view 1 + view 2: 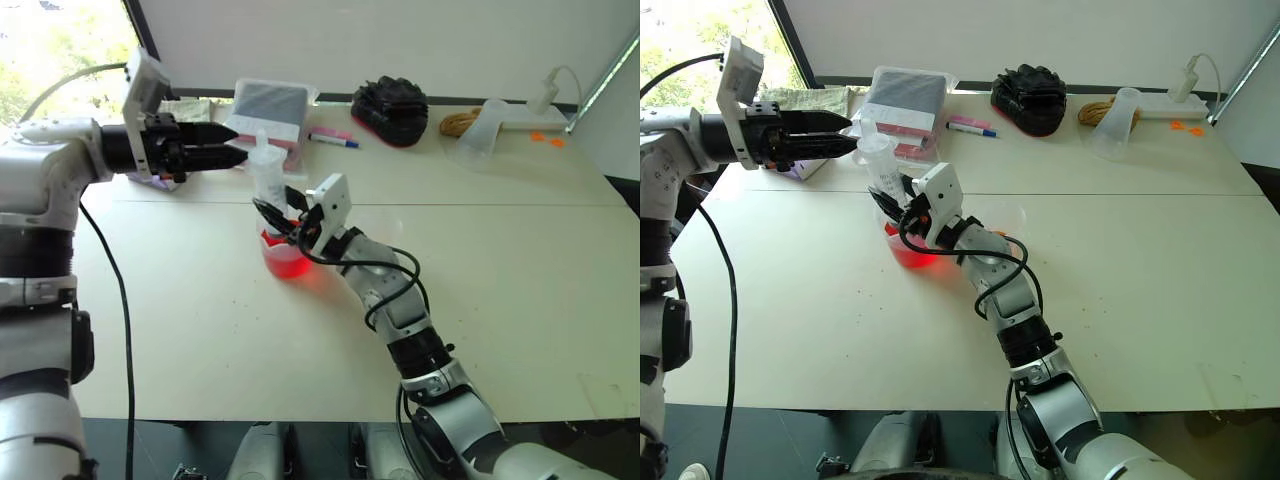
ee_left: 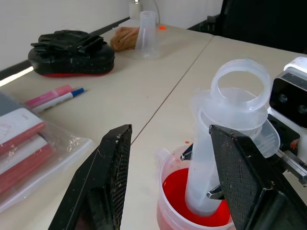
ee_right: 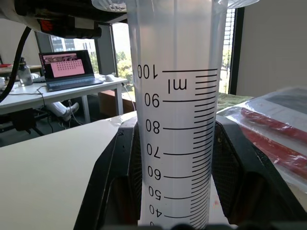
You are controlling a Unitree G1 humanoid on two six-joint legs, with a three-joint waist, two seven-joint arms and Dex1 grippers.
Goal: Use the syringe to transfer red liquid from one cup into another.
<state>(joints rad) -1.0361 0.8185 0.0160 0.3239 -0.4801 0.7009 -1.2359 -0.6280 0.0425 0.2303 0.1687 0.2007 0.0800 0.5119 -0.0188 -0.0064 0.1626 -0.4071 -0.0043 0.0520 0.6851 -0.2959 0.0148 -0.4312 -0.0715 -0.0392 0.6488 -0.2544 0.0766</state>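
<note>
The syringe [image 1: 268,178] stands upright with its lower end inside the lipped beaker [image 1: 285,262], which holds the red liquid [image 2: 175,189]. My right gripper [image 1: 284,216] is shut on the syringe barrel [image 3: 172,96] just above the beaker, with one black finger [image 3: 115,163] on each side of it. My left gripper [image 1: 238,144] hangs open and level beside the white plunger top [image 2: 242,81], just short of it, and holds nothing. A clear cup with no lip [image 1: 480,130] stands far off at the back right; I see no liquid in it.
Along the back of the table lie a plastic bag of red books [image 1: 272,108], a pink pen and a white pen with a blue cap [image 1: 333,139], a black pad with a red rim [image 1: 390,108], a coil of rope [image 1: 460,122] and a white plug with its cable [image 1: 545,95].
</note>
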